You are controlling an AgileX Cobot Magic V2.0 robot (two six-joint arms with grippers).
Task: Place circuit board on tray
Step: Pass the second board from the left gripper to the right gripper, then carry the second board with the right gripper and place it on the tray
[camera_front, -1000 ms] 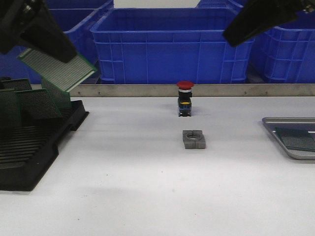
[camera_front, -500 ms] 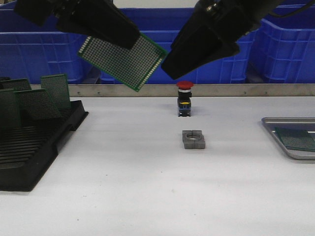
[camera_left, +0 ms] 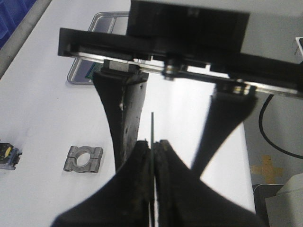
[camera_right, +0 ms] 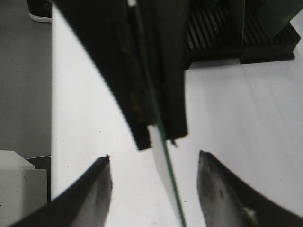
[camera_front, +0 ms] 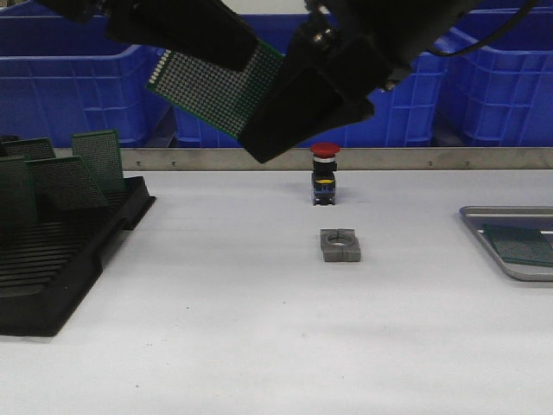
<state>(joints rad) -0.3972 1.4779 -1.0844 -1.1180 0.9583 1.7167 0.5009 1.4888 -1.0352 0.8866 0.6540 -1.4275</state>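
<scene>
My left gripper (camera_front: 235, 54) is shut on a green perforated circuit board (camera_front: 216, 86) and holds it high above the table's middle. In the left wrist view the board (camera_left: 152, 125) shows edge-on, pinched between the shut jaws (camera_left: 152, 143). My right gripper (camera_front: 281, 125) is open, with its fingers on either side of the board's free edge. In the right wrist view the board (camera_right: 169, 182) runs between the spread fingertips (camera_right: 154, 161) and touches neither. The silver-grey tray (camera_front: 484, 213) lies at the table's right edge with another green board (camera_front: 520, 245) on it.
A black slotted rack (camera_front: 52, 259) with several upright boards stands at the left. A red-button switch (camera_front: 325, 173) and a grey metal clamp block (camera_front: 340, 245) sit mid-table. Blue bins (camera_front: 484, 95) stand behind a metal rail (camera_front: 415, 158).
My left gripper has carried the board from over the rack rightward to the middle. My right gripper has swung left and down, its open fingers now around the board's free edge.
</scene>
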